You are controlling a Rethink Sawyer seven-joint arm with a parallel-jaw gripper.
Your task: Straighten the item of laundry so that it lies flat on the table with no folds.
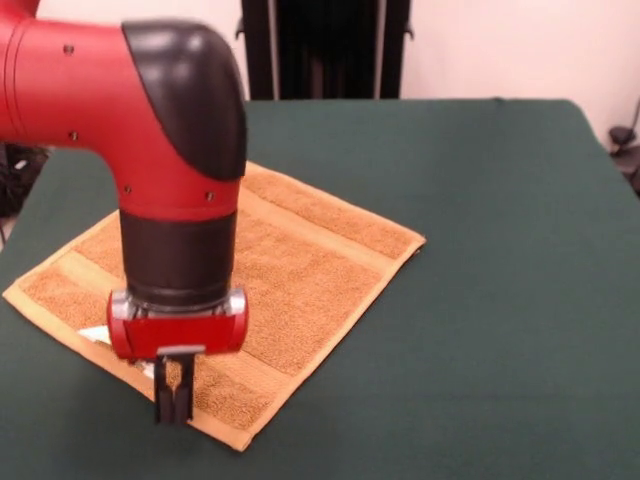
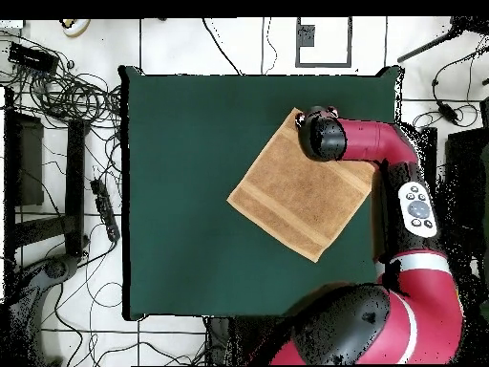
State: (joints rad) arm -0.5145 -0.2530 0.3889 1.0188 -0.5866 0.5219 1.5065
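Observation:
The item of laundry, an orange-tan towel [image 1: 300,265], lies spread out flat on the green table [image 1: 500,260], turned like a diamond, with two flat bands across it. No folds show on the part I can see. A small white tag [image 1: 95,335] peeks out beside the wrist. My gripper [image 1: 173,398] points down at a tilt over the towel's near left edge, its two dark fingers close together and its tips at the cloth. In the overhead view the towel [image 2: 291,191] lies on the table's [image 2: 191,191] right half, and the arm's wrist [image 2: 323,137] hides the gripper and one towel corner.
The red arm [image 1: 120,90] fills the upper left of the front view and hides part of the towel. A black stand [image 1: 320,50] rises behind the table. Cables and gear [image 2: 57,105] lie on the floor beside the table.

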